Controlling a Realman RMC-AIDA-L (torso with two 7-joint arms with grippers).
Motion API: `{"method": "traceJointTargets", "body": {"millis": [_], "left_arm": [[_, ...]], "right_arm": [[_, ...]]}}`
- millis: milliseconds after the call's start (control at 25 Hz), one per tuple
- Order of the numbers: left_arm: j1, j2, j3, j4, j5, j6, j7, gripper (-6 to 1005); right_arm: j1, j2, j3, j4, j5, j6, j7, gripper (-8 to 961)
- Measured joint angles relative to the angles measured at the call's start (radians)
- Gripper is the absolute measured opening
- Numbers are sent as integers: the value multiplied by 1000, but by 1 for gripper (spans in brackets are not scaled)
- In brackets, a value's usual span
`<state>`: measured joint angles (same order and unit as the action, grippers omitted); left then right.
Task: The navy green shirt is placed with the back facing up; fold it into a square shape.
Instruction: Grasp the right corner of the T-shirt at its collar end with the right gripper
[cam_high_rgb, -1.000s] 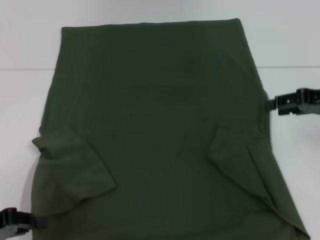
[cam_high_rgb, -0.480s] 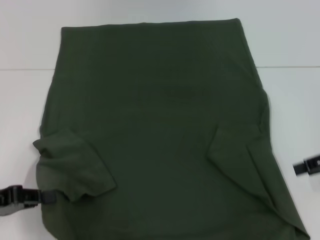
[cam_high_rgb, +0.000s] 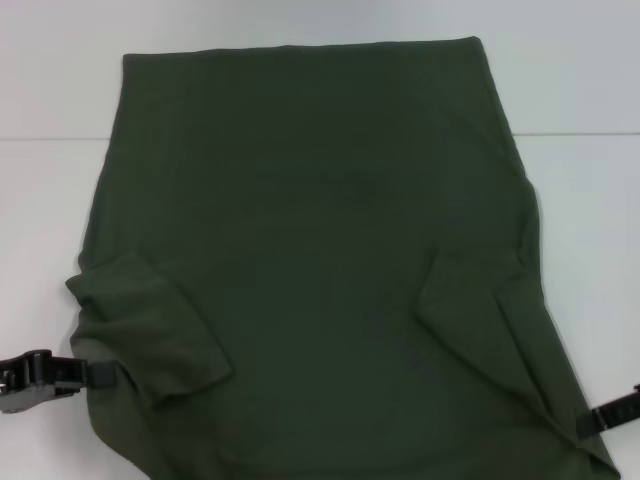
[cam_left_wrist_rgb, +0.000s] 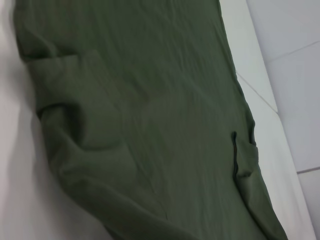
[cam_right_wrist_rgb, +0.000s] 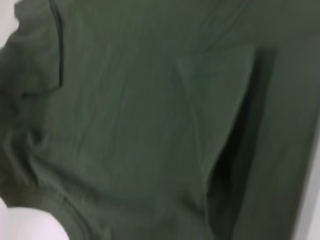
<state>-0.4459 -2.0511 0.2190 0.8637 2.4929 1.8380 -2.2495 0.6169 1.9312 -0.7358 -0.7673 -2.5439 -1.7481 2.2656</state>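
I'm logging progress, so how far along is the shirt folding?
Early. Done: both sleeves of the navy green shirt lie folded inward on the white table. In hand: the left gripper holds its near left edge; the right gripper is part open and empty by the near right edge. Left: folding the body into a square.

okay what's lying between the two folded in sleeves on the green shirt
Only the navy green shirt's own plain back lies between the left sleeve and right sleeve; nothing rests on it. The head view shows this.
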Motion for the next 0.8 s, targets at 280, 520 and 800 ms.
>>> {"method": "traceJointTargets", "body": {"millis": [280, 520, 800], "left_arm": [[-5, 0, -4, -4, -3, -1, 0, 36], [-8, 0, -4, -11, -4, -14, 1, 36], [-6, 0, -4, -12, -5, -18, 0, 37]], "right_arm": [[-13, 21, 57, 1, 21, -70, -51, 605], [-17, 17, 76, 2, 4, -73, -31, 682], [-24, 4, 86, -11, -46, -74, 5, 681]]}}
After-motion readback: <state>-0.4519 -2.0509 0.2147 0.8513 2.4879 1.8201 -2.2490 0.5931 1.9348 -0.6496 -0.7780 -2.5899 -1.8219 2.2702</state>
